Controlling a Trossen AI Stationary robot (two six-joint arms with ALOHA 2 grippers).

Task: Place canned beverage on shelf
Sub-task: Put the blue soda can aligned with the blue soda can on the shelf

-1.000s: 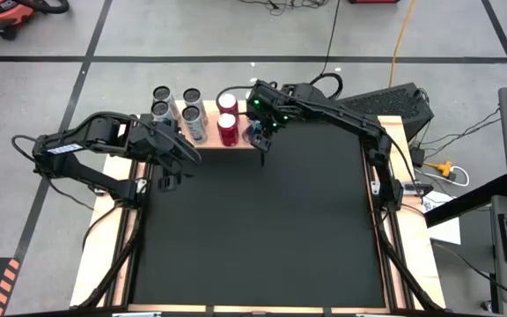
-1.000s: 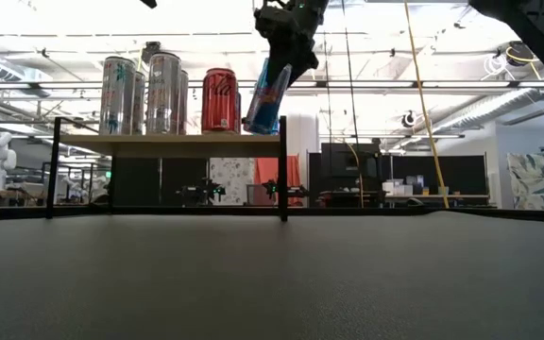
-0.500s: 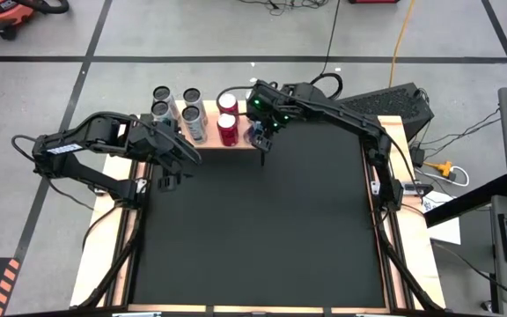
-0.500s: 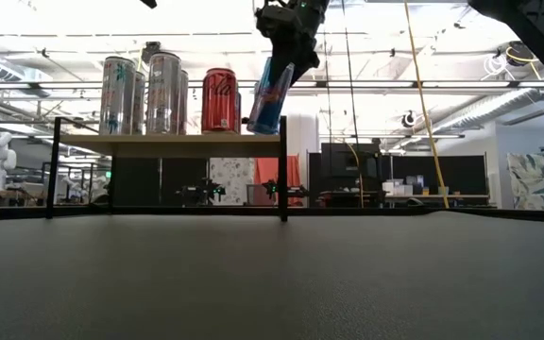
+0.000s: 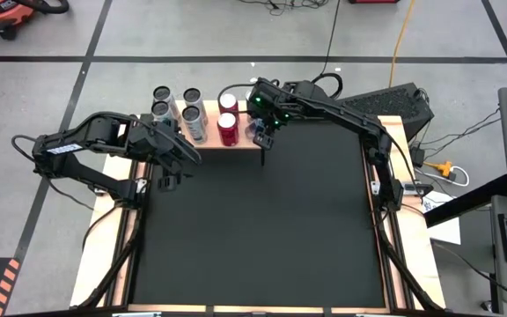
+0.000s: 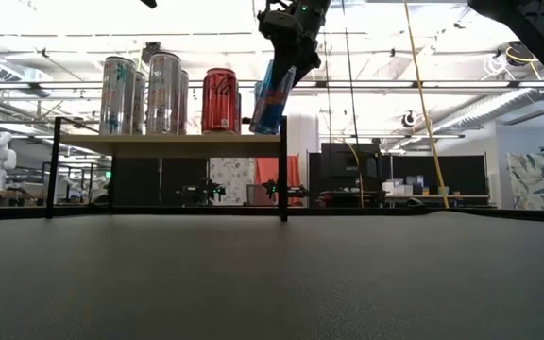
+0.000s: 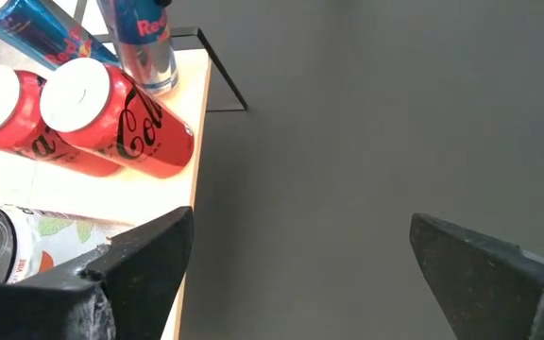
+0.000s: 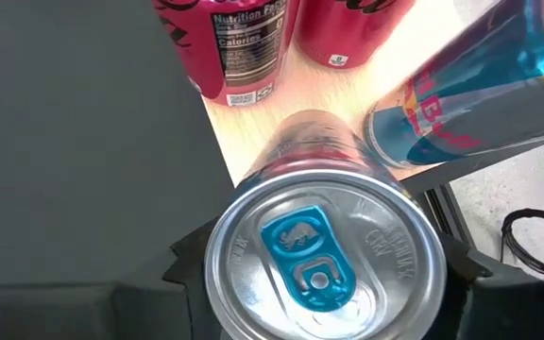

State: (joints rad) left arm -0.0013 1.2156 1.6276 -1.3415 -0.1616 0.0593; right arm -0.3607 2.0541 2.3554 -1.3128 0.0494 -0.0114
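- Gripping a slim blue can near its top, the right gripper has its jaws clamped on it above the right end of the shelf.
- In the low view the blue can tilts, its base just at the shelf's right edge, beside the dark corner leg.
- 2 red cans stand on the shelf just left of it; in the low view only 1 shows.
- Several pale tall cans stand further left on the same board.
- Right wrist view: the blue can's silver lid faces the camera.
- The left gripper hangs over the black mat near the shelf's left end, jaws apart, holding nothing.
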